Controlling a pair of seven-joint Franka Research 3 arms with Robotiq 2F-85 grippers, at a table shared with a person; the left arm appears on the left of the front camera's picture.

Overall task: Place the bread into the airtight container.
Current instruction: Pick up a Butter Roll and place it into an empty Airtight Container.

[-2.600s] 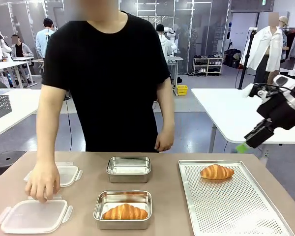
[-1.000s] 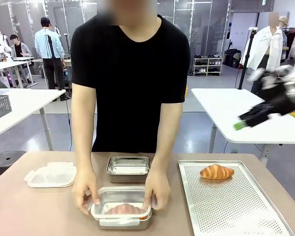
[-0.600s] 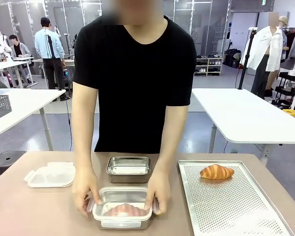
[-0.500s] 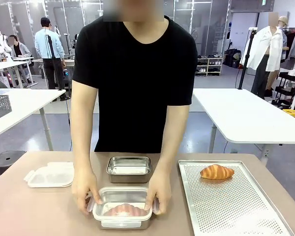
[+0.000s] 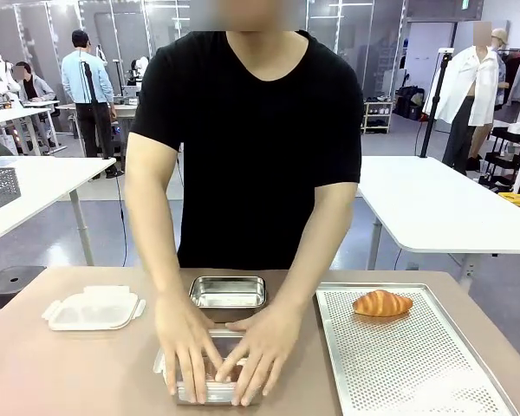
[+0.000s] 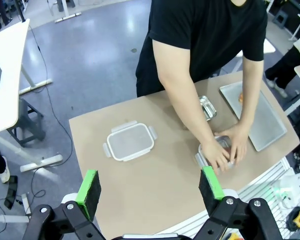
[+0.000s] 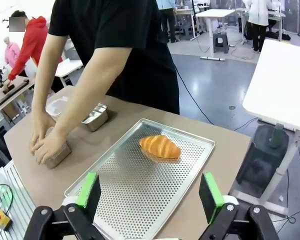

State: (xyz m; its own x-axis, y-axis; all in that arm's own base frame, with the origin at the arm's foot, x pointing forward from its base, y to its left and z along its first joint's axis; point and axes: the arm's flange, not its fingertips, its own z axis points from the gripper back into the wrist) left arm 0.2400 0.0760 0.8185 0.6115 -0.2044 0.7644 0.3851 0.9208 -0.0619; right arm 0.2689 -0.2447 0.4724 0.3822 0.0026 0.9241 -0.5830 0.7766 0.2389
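The bread [image 5: 381, 302] lies on the far part of the tray [image 5: 416, 373] by the right edge of the table [image 5: 87, 368], its long axis running along the far edge. The empty container [image 5: 228, 296] sits mid-table, just behind the person's hands [image 5: 186, 347]. The right arm's fingers [image 7: 88, 192] are spread wide and hold nothing, with the bread ahead, lying slantwise across their gap. The left arm's fingers [image 6: 88, 189], equally wide and empty, hang well away from the tray, so the right arm looks nearer.
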